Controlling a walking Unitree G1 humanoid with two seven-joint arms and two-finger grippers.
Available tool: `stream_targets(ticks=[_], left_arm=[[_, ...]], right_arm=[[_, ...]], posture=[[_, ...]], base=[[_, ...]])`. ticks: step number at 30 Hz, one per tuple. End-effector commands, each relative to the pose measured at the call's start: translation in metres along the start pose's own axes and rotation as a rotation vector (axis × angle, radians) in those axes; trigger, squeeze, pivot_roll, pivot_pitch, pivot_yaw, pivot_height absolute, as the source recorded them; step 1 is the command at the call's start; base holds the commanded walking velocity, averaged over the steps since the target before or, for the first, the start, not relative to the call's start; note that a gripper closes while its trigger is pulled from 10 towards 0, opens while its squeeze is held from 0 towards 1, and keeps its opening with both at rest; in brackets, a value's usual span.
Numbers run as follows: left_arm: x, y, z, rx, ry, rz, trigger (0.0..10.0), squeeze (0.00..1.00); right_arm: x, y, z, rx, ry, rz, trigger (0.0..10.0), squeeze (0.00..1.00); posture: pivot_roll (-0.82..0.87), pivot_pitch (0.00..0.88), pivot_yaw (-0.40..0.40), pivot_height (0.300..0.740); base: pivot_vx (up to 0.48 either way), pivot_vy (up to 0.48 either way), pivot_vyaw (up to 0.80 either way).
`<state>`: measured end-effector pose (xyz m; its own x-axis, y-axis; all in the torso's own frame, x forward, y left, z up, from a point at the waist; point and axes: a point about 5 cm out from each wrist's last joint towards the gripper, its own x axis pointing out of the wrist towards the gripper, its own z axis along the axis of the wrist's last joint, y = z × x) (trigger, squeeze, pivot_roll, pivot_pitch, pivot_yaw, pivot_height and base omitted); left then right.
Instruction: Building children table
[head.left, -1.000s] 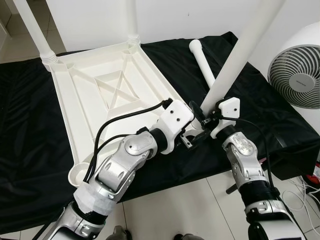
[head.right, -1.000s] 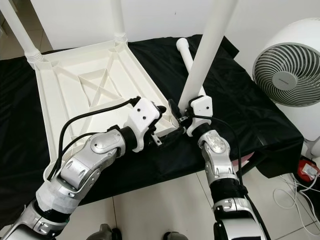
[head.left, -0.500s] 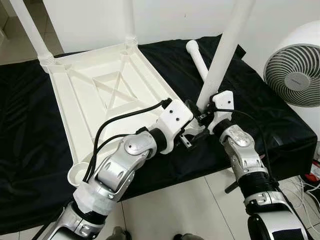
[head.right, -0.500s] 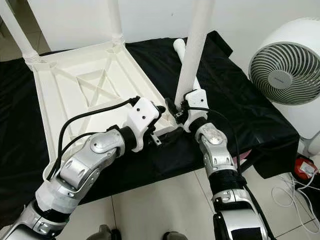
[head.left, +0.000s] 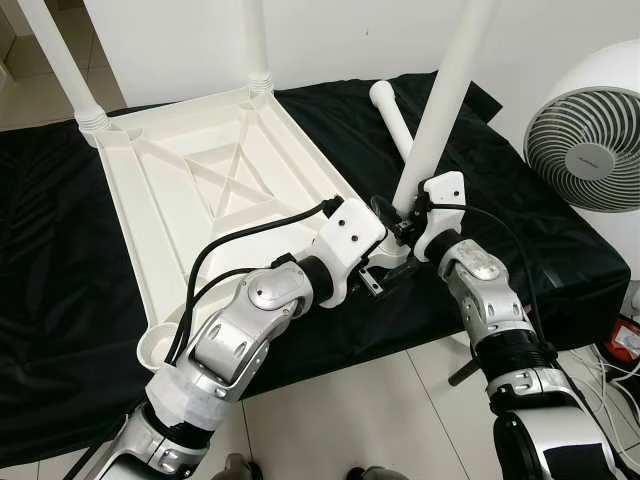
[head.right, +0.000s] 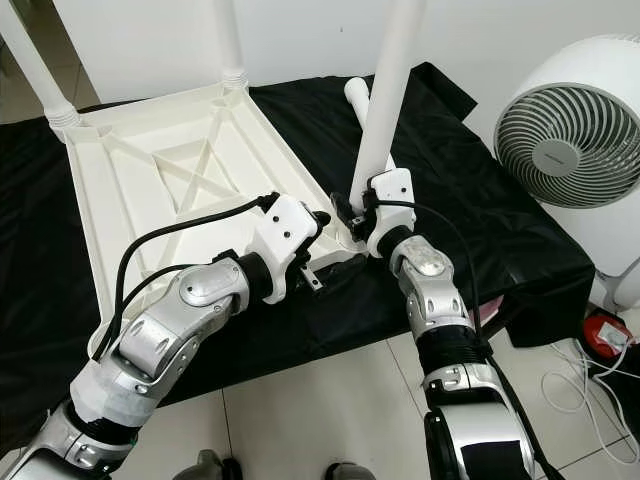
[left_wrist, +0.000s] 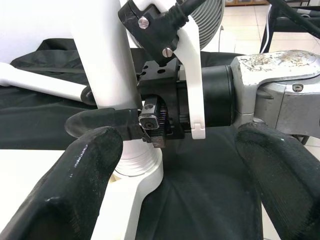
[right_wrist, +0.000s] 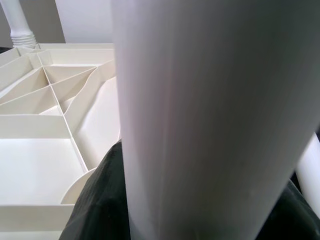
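Observation:
The white table top (head.left: 200, 190) lies upside down on a black cloth. Two legs (head.left: 60, 60) (head.left: 255, 40) stand in its far corners. My right gripper (head.left: 400, 225) is shut on a third white leg (head.left: 440, 100), which stands nearly upright with its foot at the near right corner socket (left_wrist: 137, 172). Just beside that corner my left gripper (head.left: 385, 270) is open; its fingers (left_wrist: 75, 195) straddle the leg's foot without touching it. A fourth leg (head.left: 392, 115) lies on the cloth behind. In the right wrist view the held leg (right_wrist: 210, 125) is close up before the table's ribs (right_wrist: 45, 145).
A white fan (head.left: 590, 150) stands at the right, close to the cloth-covered platform's edge (head.left: 600, 290). Cables and a red item (head.left: 628, 340) lie on the tiled floor below it. A white wall is behind the platform.
The held leg has swung from a rightward lean to nearly upright, and my right gripper has moved it closer to the corner socket. The left arm has stayed put.

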<state>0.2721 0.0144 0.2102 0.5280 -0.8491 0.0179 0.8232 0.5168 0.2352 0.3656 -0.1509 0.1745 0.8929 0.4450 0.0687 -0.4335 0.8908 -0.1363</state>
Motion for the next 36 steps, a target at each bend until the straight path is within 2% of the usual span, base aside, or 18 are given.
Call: stream_targets(ticks=[1,5,13,15,16,20,22,29,36], left_arm=[[0.001,-0.005,0.005,0.002,-0.014,-0.066,10.0,0.0],[0.001,-0.005,0.006,0.001,-0.015,-0.067,10.0,0.0],[0.002,-0.006,0.006,-0.002,-0.018,-0.067,10.0,0.0],[0.002,-0.006,0.006,-0.003,-0.019,-0.066,10.0,0.0],[0.002,-0.006,0.006,-0.003,-0.02,-0.067,10.0,0.0],[0.003,-0.007,0.006,-0.004,-0.021,-0.068,10.0,0.0],[0.003,-0.006,0.006,-0.003,-0.022,-0.068,10.0,0.0],[0.003,-0.007,0.006,-0.004,-0.024,-0.068,10.0,0.0],[0.005,-0.006,0.008,-0.004,-0.029,-0.066,10.0,0.0]], right_arm=[[-0.014,-0.005,-0.045,0.087,0.216,-0.083,10.0,0.0],[-0.013,-0.006,-0.045,0.088,0.217,-0.106,10.0,0.0],[-0.003,-0.008,-0.037,0.102,0.174,-0.253,10.0,0.0],[0.0,-0.004,-0.035,0.117,0.154,-0.283,10.0,0.0],[0.006,0.006,-0.032,0.16,0.124,-0.318,10.0,0.0],[0.009,0.012,-0.03,0.189,0.103,-0.357,10.0,0.0],[0.013,0.021,-0.029,0.209,0.092,-0.391,10.0,0.0],[0.022,0.034,-0.025,0.217,0.078,-0.445,10.0,0.0],[0.035,0.044,-0.009,0.205,-0.002,-0.545,10.0,0.0]], posture=[[-0.04,0.123,0.045,0.74],[-0.04,0.123,0.044,0.74],[-0.05,0.123,0.039,0.74],[-0.05,0.122,0.039,0.74],[-0.05,0.122,0.039,0.74],[-0.05,0.12,0.037,0.74],[-0.05,0.117,0.035,0.74],[-0.05,0.116,0.032,0.74],[-0.05,0.11,0.026,0.74]], base=[[0.0,0.0,0.0],[0.0,0.0,0.0],[0.0,0.0,0.0],[0.0,0.0,0.0],[0.0,0.0,0.0],[0.0,0.0,0.0],[0.0,0.0,0.0],[0.0,0.0,0.0],[0.0,0.0,0.0]])
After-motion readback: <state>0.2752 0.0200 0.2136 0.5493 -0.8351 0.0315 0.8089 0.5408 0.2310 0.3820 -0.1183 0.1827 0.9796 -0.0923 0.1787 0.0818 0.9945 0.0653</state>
